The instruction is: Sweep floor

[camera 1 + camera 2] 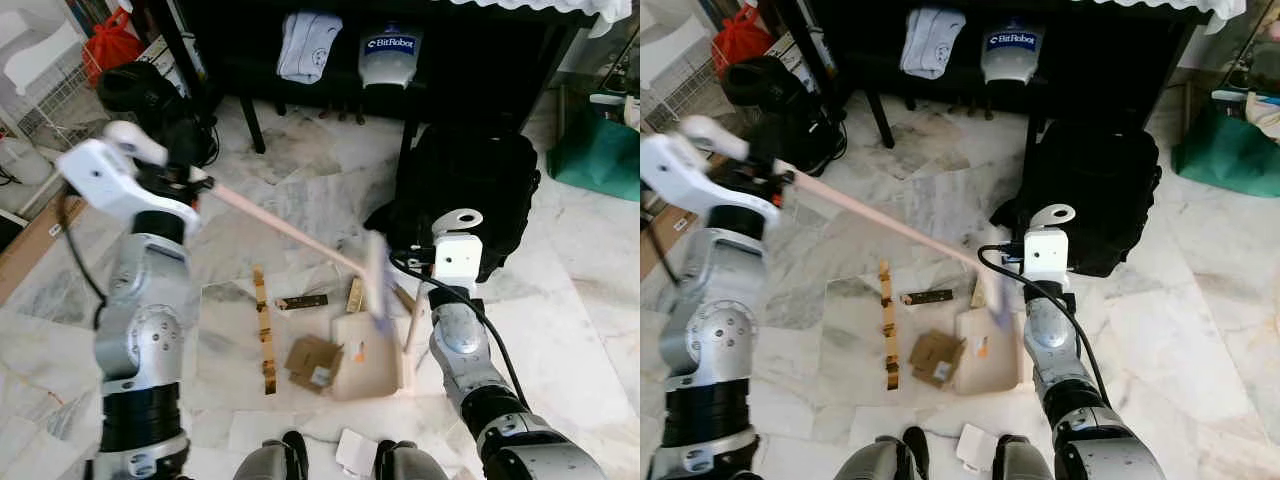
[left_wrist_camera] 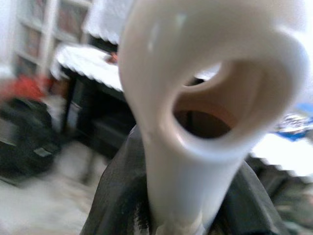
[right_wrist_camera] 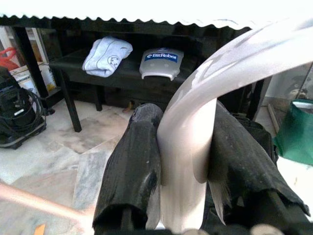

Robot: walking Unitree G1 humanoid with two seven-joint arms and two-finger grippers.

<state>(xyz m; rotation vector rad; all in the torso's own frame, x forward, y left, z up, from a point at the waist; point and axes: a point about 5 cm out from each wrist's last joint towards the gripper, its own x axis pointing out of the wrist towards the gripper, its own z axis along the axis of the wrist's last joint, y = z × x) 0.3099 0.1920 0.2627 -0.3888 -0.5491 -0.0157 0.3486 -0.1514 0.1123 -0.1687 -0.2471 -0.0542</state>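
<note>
My left gripper (image 1: 196, 181) is shut on the top of a broom's long beige handle (image 1: 285, 230), whose looped end (image 2: 195, 147) sits between black fingers (image 2: 117, 196). The blurred brush head (image 1: 377, 282) hangs over the back of a cream dustpan (image 1: 365, 360) resting on the marble floor. My right gripper (image 1: 418, 280) is shut on the dustpan's upright handle (image 3: 188, 142), with a finger (image 3: 132, 166) on either side. A folded cardboard piece (image 1: 313, 362) lies at the pan's mouth. A gold strip (image 1: 265, 330) and a dark strip (image 1: 302, 301) lie to its left.
A black backpack (image 1: 470, 185) stands just behind the dustpan. A black table (image 1: 250, 120) at the back holds a pale cloth (image 1: 308, 45) and a BitRobot plastic shell (image 1: 390, 50). A green bag (image 1: 595, 150) is far right, cabled black gear (image 1: 150, 95) far left. White paper (image 1: 355, 450) lies between my feet.
</note>
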